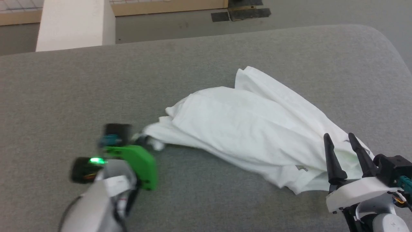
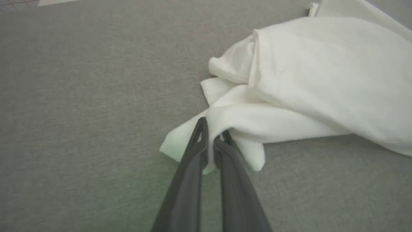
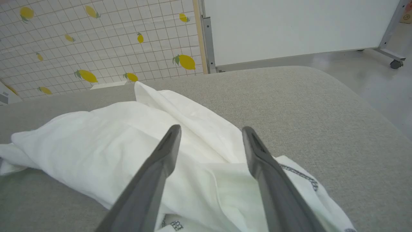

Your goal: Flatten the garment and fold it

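Now the garment (image 1: 244, 125) is lying crumpled in a long heap on the grey padded table (image 1: 64, 96), stretching from the middle of the head view toward 4 o'clock, with one pointed flap sticking out toward 12 o'clock. Grey zigzag stitching (image 3: 299, 175) is showing along its edge at the 4 o'clock end. The left gripper (image 2: 211, 133) is working at the heap's 9 o'clock end: its two dark fingers (image 2: 190, 180) are pressing nearly together with a fold of white cloth pinched between them, so it is grasping the garment's corner a little above the table. The right gripper (image 1: 339, 137) is hanging over the garment's 4 o'clock end, its fingers (image 3: 161, 161) standing well apart and gripping nothing. A green housing (image 1: 138, 161) is showing, blurred, on the left wrist. Beyond the table, at 11 o'clock in the head view, a white box (image 1: 70, 25) is standing on the grey floor (image 1: 180, 22). The right wrist view is taking in a lemon-printed wall (image 3: 96, 42) and a white panel (image 3: 289, 25).
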Available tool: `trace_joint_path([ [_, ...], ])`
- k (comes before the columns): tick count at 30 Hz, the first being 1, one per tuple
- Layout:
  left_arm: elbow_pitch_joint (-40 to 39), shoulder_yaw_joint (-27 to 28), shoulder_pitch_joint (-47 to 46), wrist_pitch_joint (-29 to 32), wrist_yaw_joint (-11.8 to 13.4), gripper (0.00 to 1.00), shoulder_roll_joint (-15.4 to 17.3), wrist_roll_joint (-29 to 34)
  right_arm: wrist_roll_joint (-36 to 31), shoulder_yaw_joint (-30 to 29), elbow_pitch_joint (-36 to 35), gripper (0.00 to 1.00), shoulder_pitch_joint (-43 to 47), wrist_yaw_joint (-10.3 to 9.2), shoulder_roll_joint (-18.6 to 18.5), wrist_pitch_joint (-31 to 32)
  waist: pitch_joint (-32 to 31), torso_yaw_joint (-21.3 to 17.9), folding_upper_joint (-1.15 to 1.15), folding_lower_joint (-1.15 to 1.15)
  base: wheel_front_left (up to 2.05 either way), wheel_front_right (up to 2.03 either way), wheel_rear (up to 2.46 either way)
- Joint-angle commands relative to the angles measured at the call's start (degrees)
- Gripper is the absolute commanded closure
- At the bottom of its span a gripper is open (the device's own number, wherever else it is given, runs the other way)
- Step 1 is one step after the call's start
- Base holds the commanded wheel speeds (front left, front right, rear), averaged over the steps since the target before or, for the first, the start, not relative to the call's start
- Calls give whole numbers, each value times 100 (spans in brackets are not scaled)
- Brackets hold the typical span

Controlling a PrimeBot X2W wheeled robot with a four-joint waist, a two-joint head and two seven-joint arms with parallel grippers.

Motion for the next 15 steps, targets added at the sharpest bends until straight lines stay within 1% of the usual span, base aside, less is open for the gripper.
trace_joint_path([
  [1, -179, 255, 164, -145, 177, 100, 196, -95, -37, 1, -40, 0, -91, -9, 2, -4, -115, 217, 0, 0, 0, 0, 0],
  [2, -343, 501, 285, -269, 339, 100, 346, -120, -52, 8, -56, 0, -95, -9, 2, 23, -124, 271, 0, 0, 0, 0, 0],
  [4, -569, 871, 517, -377, 570, 100, 580, -177, -68, 25, -75, 0, -106, -9, 2, 69, -133, 358, 0, 0, 0, 0, 0],
  [6, -763, 1156, 730, -459, 709, 100, 717, -273, -86, 51, -103, 0, -103, -9, 2, 114, -138, 442, 0, 0, 0, 0, 0],
  [9, -843, 1394, 985, -508, 832, 100, 845, -351, -100, 62, -134, 0, -90, -9, 2, 182, -133, 548, 0, 0, 0, 0, 0],
  [10, -829, 1451, 1058, -542, 884, 67, 836, -377, -103, 70, -140, 0, -85, -9, 2, 215, -139, 583, 0, 0, 0, 0, 0],
  [11, -821, 1457, 1113, -561, 900, 38, 817, -391, -104, 76, -147, 0, -77, -9, 2, 247, -144, 607, 0, 0, 0, 0, 0],
  [12, -832, 1443, 1170, -586, 883, 0, 750, -446, -106, 70, -143, 0, -70, -9, 2, 280, -154, 641, 0, 0, 0, 0, 0],
  [15, -868, 1383, 1281, -800, 821, 0, 532, -545, -117, 56, -106, 0, -52, -9, 2, 360, -194, 733, 0, 0, 0, 0, 0],
])
